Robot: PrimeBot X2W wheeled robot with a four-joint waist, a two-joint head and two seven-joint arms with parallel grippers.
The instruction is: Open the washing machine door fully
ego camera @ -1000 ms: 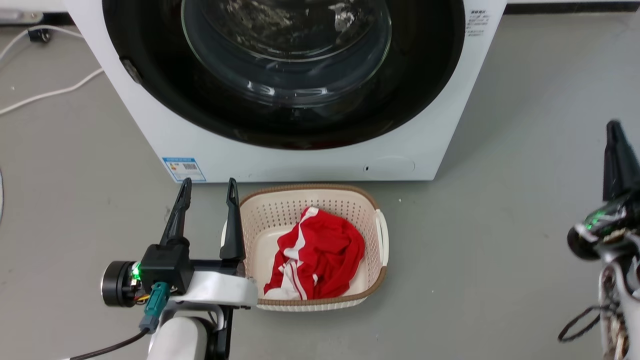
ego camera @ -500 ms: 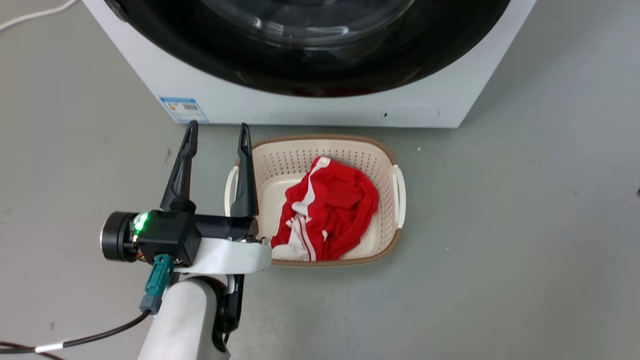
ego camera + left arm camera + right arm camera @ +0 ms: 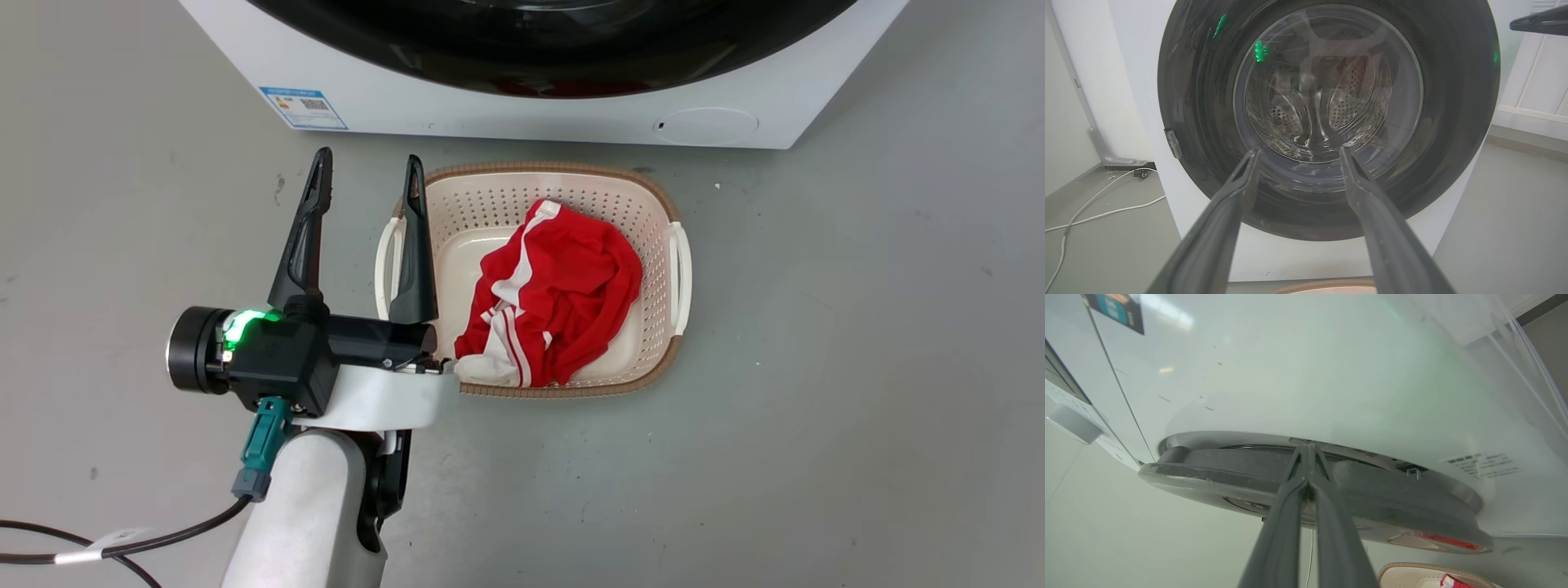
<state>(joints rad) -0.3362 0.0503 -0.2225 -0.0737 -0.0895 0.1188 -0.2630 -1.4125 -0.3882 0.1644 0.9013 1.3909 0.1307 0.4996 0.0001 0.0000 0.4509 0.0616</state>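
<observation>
The washing machine [image 3: 506, 114] is a white front-loader, with the lower arc of its glossy black door [image 3: 555, 41] along the head view's top edge. My left gripper [image 3: 367, 163] is open and empty, hovering low before the machine and left of the basket. Its wrist view faces the door [image 3: 1200, 102] head-on, fingers spread around the clear glass centre. My right gripper [image 3: 1308, 451] is shut, its tips at the door's rim [image 3: 1220, 473] seen edge-on against the white front [image 3: 1290, 375]. I cannot tell if they touch it. One right finger [image 3: 1539, 22] shows beside the door's right edge.
A cream perforated basket [image 3: 645, 237] holding a red and white garment [image 3: 563, 302] sits on the grey floor right in front of the machine. A white cable [image 3: 1106, 212] trails on the floor to the machine's left. A blue label [image 3: 304, 106] and a round cap [image 3: 706, 122] mark the front.
The head camera has tilted down, so machine and basket sit higher in the picture. The right gripper, at the right edge one second ago, has left the head view.
</observation>
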